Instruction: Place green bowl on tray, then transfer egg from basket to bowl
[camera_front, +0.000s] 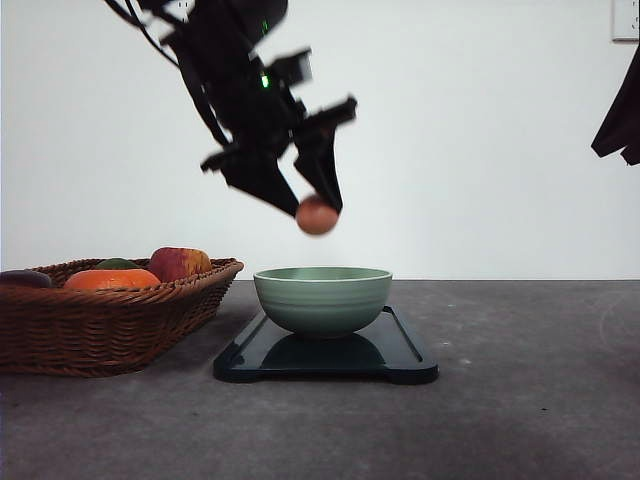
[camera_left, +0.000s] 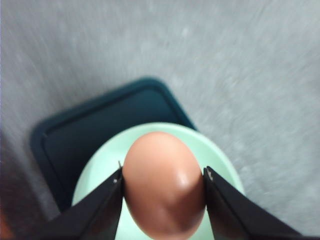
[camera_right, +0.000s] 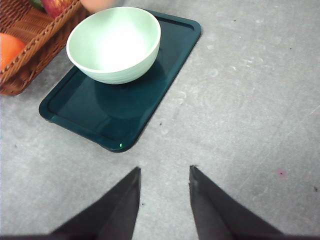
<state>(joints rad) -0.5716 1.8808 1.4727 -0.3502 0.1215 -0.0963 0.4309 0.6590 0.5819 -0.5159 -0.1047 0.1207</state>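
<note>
Egg sits pinched between the two dark fingers of the left gripper, one finger pressed to each flank, its rounded end poking out past the tips. In the front view it hangs in the air above the green bowl, slightly toward the basket side of the bowl's centre, with clear space between egg and rim. The left wrist view looks past the egg into the pale bowl below it.

The bowl rests upright on the tray, toward the tray's far end; a bare stretch of tray remains in front of it, and its base sits well inside the raised rim. The tray lies on the grey table just beside the basket, without touching it. An apple and an orange fruit lie in the basket.

The right gripper hovers over bare table near the tray's front corner, jaws spread, nothing between them. Open table runs wide on that side.
</note>
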